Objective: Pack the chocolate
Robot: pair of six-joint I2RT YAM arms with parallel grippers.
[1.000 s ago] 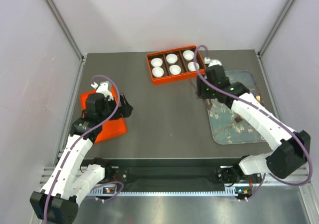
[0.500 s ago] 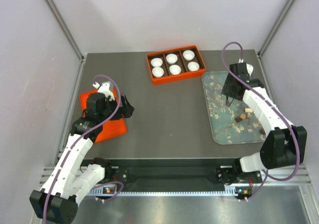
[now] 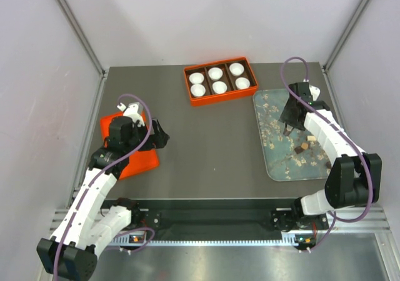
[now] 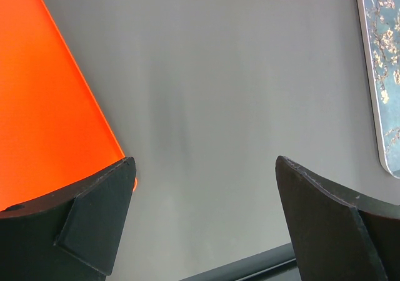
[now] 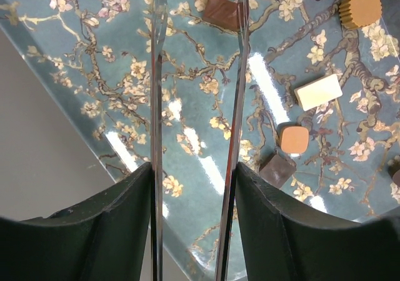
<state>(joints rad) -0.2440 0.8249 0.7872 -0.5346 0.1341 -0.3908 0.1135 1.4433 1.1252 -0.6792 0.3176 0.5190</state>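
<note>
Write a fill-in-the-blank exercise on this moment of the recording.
The orange box holds ___ white paper cups.
The right tool hangs over the blossom-print ___ where the chocolates lie.
The left tool, beside the orange lid, has its jaws wide ___.
Missing words: six; tray; open.

Tray (image 5: 112,106) glossy w/ glare streaks, table (image 4: 219,106) matt smooth grey, orange sheet (image 4: 44,106) smooth plastic-looking, right gripper (image 5: 199,0) blades thin polished metal, chocolate (image 5: 294,138) smooth.
</note>
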